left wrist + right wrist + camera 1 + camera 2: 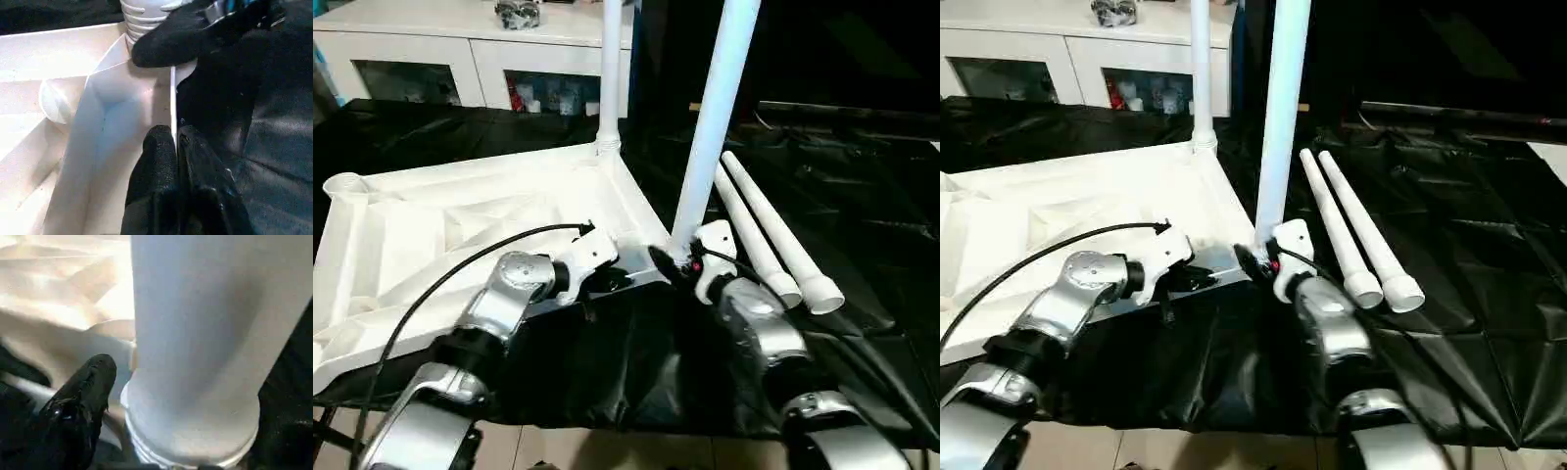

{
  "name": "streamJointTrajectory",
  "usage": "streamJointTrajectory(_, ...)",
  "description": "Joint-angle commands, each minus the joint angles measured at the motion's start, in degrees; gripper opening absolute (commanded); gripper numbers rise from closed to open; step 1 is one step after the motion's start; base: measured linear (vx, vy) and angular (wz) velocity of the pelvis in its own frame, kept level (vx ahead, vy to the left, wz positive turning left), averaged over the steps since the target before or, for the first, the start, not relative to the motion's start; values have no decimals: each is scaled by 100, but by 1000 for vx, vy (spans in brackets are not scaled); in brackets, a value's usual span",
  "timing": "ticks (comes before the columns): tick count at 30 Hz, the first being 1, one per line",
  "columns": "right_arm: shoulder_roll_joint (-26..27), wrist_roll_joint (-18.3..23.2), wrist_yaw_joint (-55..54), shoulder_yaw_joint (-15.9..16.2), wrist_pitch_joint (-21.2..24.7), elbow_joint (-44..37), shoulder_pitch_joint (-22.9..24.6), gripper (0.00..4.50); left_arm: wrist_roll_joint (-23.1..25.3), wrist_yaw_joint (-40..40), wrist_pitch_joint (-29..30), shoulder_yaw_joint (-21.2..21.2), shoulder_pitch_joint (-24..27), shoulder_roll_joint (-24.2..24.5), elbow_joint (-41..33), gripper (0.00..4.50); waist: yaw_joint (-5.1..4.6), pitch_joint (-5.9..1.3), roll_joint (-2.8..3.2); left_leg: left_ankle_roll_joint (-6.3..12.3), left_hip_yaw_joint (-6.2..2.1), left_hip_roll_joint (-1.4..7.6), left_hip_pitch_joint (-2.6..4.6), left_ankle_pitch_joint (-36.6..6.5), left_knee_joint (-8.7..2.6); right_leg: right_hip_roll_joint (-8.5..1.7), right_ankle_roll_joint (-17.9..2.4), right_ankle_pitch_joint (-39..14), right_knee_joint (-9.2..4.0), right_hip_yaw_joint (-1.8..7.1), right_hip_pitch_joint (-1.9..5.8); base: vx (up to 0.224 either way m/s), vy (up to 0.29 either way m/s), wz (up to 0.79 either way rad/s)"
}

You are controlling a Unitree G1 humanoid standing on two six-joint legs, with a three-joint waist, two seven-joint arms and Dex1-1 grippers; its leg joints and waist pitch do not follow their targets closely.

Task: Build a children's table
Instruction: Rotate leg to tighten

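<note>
Pinching the tabletop point(431, 235) rim, left fingers point(161, 161) press together; right fingers' point(83, 396) state is unclear beside the standing leg point(715, 117).

1. Tabletop point(460, 225): one, white plastic, lying with its ribbed underside up.
2. Legs, four in all. Two stand upright in corner sockets: the far leg point(610, 69) and the near leg point(715, 117).
3. The other two are loose, lying side by side on the black sheet point(862, 235): the inner loose leg point(754, 240) and the outer loose leg point(783, 235).
4. Open corner sockets: one empty socket point(344, 183) can be counted at the far left corner.
5. Grippers: two, the left gripper point(176, 142) and the right gripper point(677, 266).
6. Cabinets: one white cabinet point(470, 49), showing two glass doors.
</note>
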Motion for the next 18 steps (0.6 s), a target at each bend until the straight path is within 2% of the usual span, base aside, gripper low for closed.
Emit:
streamJointTrajectory(1,-67,111,1007,411,-99,-182,31,384,-229,-512,-292,-161,144,41,-129,0,29,-325,-1,293,-137,307,30,-1909,-387,-374,-1065,-2085,-435,278,199,0,0,0)
streamJointTrajectory(4,-330,201,1798,523,-64,-372,106,384,-327,-956,-370,-178,230,287,-210,0,69,-334,5,380,-110,318,32,-1715,-369,-350,-1214,-1724,-387,274,215,17,-7,2)
streamJointTrajectory(7,-571,287,2571,640,105,-518,141,384,-465,-1419,-409,-167,301,511,-249,0,139,-354,15,471,-70,351,4,-1376,-337,-328,-1397,-1195,-278,269,239,54,-20,4)
streamJointTrajectory(10,-729,152,3011,845,125,-464,94,384,-603,-1706,-339,-93,312,616,-215,0,165,-369,18,495,-50,338,-12,-1112,-308,-327,-1532,-761,-212,265,265,18,-6,0)
streamJointTrajectory(12,-775,116,3197,918,167,-428,59,359,-632,-1830,-332,-82,305,678,-184,0,174,-357,29,472,-46,339,-8,-1129,-308,-329,-1534,-837,-222,264,264,0,0,0)
streamJointTrajectory(14,-819,155,3406,952,225,-433,28,349,-672,-2006,-331,-88,296,767,-168,0,177,-337,5,359,-50,344,6,-1269,-324,-328,-1445,-1201,-260,267,262,0,0,0)
streamJointTrajectory(16,-854,219,3567,953,304,-487,21,316,-707,-2153,-345,-111,290,841,-165,0,179,-324,19,300,-56,349,25,-1435,-340,-321,-1379,-1501,-284,269,244,0,0,0)
streamJointTrajectory(18,-865,277,3693,943,407,-513,9,306,-717,-2236,-361,-125,275,887,-140,0,175,-320,14,246,-65,360,32,-1504,-355,-318,-1341,-1610,-292,275,237,0,0,0)
